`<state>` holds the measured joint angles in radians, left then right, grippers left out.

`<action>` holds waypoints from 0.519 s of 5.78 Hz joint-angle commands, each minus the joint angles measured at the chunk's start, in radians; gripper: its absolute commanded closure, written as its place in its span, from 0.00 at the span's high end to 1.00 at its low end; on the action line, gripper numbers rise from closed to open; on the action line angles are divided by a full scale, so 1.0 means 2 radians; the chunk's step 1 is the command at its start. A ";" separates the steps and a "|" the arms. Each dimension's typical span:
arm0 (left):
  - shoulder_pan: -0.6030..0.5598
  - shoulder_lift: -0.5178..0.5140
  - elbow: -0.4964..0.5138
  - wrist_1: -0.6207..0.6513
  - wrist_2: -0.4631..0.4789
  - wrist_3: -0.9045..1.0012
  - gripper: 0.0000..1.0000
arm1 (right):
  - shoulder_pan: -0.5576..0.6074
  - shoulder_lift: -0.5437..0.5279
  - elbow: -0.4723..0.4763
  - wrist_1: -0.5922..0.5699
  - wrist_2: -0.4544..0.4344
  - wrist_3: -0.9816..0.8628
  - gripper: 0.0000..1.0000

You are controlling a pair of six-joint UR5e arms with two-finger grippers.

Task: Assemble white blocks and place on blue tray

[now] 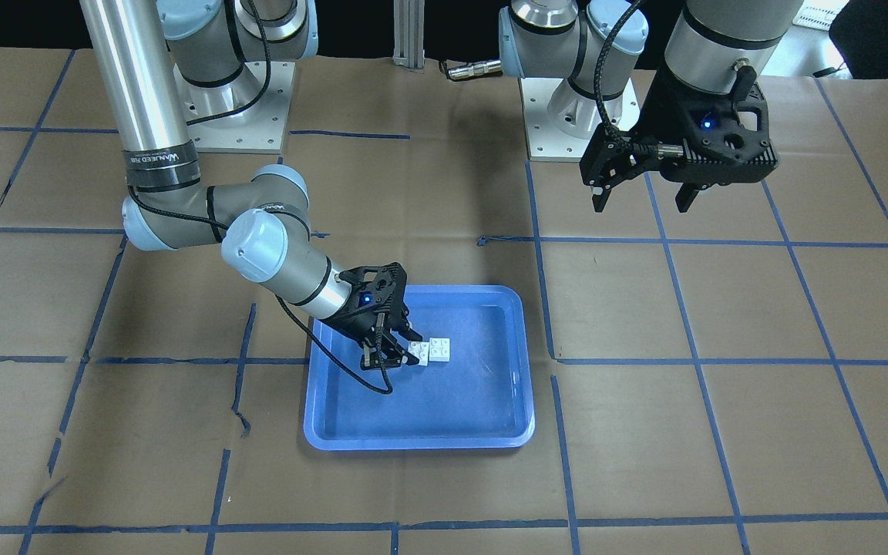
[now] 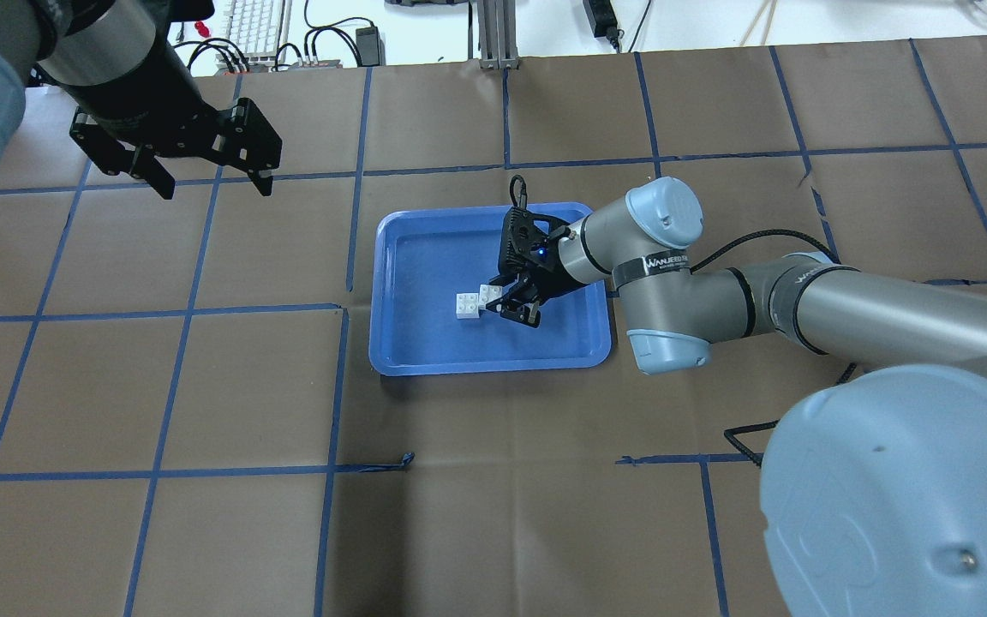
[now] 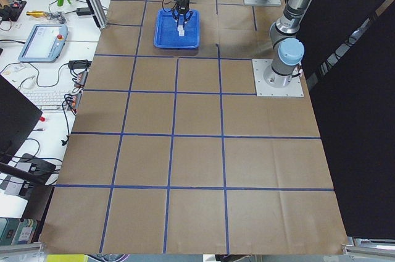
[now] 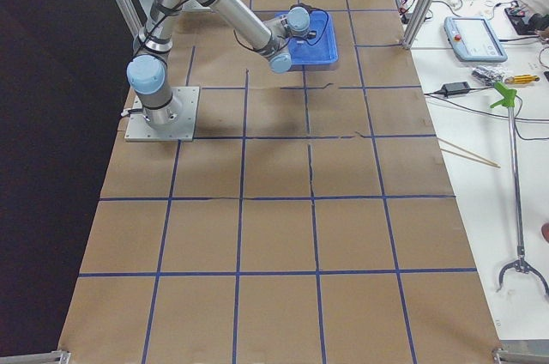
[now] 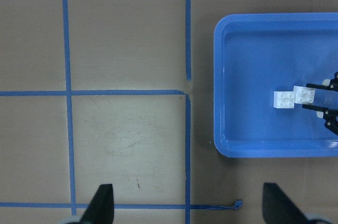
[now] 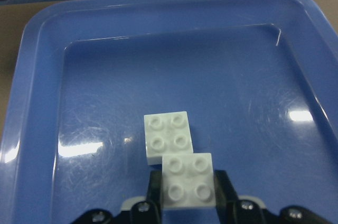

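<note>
Two white blocks (image 6: 174, 150) sit side by side with an offset on the floor of the blue tray (image 6: 31, 76), near its middle. My right gripper (image 6: 188, 195) is low in the tray, its fingers (image 6: 226, 189) closed on the sides of the nearer block (image 6: 188, 182). The blocks (image 1: 430, 351) and the right gripper (image 1: 404, 348) also show in the front view, and both show in the overhead view, blocks (image 2: 469, 304) and gripper (image 2: 506, 302). My left gripper (image 2: 211, 184) is open and empty, high above the bare table, well away from the tray (image 2: 493, 367).
The table is brown paper with a grid of blue tape lines (image 1: 667, 243). The two arm bases (image 1: 236, 116) stand at the robot's side of the table. A keyboard (image 3: 52, 98), a tablet (image 3: 43, 39) and cables lie past the table's edge.
</note>
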<state>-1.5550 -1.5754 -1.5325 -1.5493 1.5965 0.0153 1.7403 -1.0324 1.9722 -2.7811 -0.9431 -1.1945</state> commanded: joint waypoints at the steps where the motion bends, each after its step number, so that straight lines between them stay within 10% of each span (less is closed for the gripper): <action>1: 0.000 -0.001 0.001 0.000 -0.001 0.000 0.99 | 0.002 0.000 0.001 0.001 0.001 0.001 0.20; 3: 0.000 -0.002 0.001 0.000 -0.001 0.000 0.99 | 0.005 0.000 0.002 0.001 0.001 0.001 0.20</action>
<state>-1.5547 -1.5774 -1.5317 -1.5493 1.5954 0.0153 1.7466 -1.0324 1.9751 -2.7796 -0.9419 -1.1935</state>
